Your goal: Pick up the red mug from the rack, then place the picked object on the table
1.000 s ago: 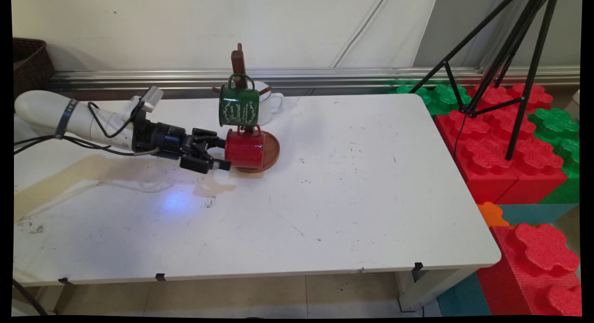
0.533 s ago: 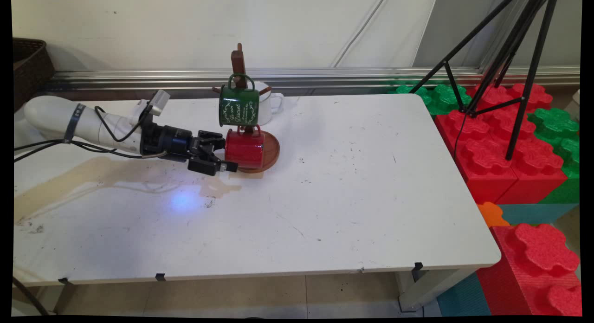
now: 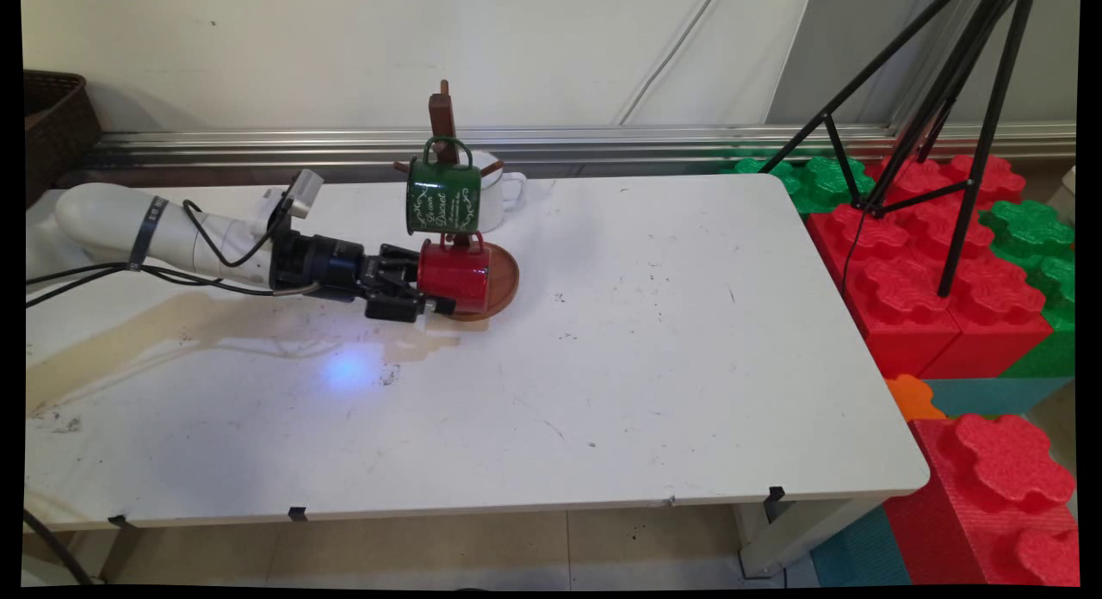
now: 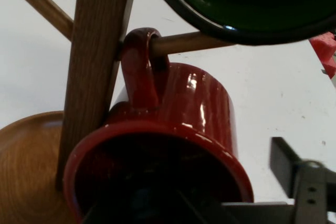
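gripper fingers spread around rim of red mug hanging on mug tree, green mug above it.

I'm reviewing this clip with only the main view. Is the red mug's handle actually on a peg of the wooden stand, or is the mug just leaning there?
Observer: It's on a peg. The hand view shows the red mug with its handle looped over a wooden peg that juts from the post.
Operator: Does the gripper have the mug?
Observer: No grip shows. One finger stands outside the mug's wall, with bare table between them. The other can't be made out against the mug's dark inside.
Operator: Anything close overhead?
Observer: The green mug hangs with its dark rim just above that peg.
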Controlling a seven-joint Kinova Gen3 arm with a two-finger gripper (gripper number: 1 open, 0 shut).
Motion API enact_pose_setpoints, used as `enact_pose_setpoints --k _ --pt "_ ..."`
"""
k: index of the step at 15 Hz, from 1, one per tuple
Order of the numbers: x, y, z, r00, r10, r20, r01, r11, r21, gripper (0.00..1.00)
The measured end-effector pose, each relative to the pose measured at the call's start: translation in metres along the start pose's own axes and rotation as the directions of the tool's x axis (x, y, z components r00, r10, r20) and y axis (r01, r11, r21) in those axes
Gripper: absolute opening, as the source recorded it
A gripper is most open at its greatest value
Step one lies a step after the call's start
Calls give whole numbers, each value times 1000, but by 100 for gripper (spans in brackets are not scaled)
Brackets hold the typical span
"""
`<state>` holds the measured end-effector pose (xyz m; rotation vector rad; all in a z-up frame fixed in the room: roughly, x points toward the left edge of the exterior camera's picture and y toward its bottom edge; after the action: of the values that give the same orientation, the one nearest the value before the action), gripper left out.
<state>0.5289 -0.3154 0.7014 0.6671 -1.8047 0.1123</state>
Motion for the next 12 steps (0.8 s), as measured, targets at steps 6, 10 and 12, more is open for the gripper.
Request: enact_pose_setpoints --k 6,10,12 --pt "1 3 2 1000 4 -4 -4 1000 -13 0" --pt "1 4 1 1000 6 -5 -6 1000 -22 0" --pt "2 4 1 1000 7 -5 -7 1000 -26 0"
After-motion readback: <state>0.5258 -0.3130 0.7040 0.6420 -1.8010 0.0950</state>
